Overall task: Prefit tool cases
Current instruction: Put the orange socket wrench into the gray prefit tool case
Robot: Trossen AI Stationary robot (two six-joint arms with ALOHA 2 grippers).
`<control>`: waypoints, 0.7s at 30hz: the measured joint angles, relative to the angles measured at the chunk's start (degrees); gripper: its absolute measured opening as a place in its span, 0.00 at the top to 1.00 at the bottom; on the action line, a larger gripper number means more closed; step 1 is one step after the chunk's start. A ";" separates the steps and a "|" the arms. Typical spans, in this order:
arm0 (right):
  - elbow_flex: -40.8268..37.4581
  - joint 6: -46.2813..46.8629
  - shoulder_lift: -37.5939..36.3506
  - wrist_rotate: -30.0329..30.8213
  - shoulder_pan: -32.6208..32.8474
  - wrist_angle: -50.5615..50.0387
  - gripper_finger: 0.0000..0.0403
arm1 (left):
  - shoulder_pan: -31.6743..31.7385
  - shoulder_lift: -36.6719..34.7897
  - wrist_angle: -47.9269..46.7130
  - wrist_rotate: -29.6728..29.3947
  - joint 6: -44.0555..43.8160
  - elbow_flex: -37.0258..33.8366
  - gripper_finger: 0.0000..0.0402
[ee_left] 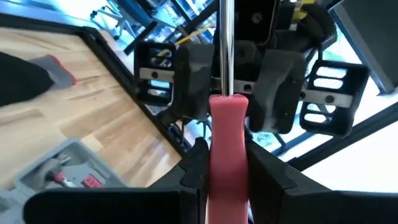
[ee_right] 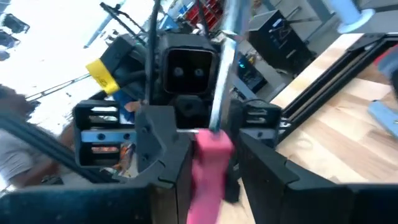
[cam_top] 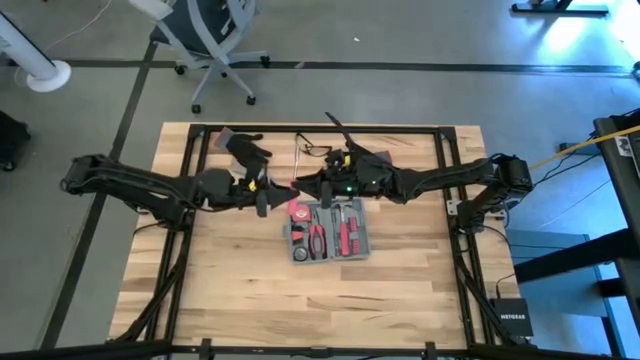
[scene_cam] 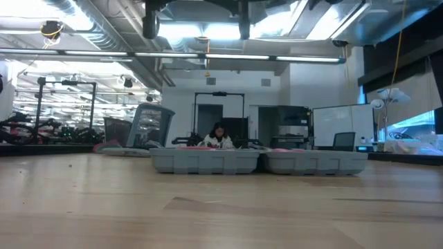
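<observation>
The grey-blue tool case (cam_top: 325, 232) lies open at the table's (cam_top: 250, 290) middle. Just beyond its far edge, raised above it, left gripper (cam_top: 268, 190) pinches one red-handled screwdriver (ee_left: 227, 149), and right gripper is still part open around it.

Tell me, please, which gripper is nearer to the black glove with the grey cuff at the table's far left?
Left. The left gripper is just right of the black glove, towards the table's near edge; the right gripper is farther right, beyond the left one.
</observation>
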 joint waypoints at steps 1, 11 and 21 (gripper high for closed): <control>0.00 0.03 0.00 -0.45 0.00 0.25 0.70 | 0.00 0.71 0.63 0.45 -0.02 0.00 0.84; -0.02 -0.26 0.00 -3.20 -0.04 -0.04 0.70 | 1.51 2.54 4.09 2.21 -0.94 0.02 0.84; -0.04 -0.72 -0.09 -2.47 0.00 -0.04 0.90 | 1.79 2.35 4.18 1.93 1.52 0.02 0.84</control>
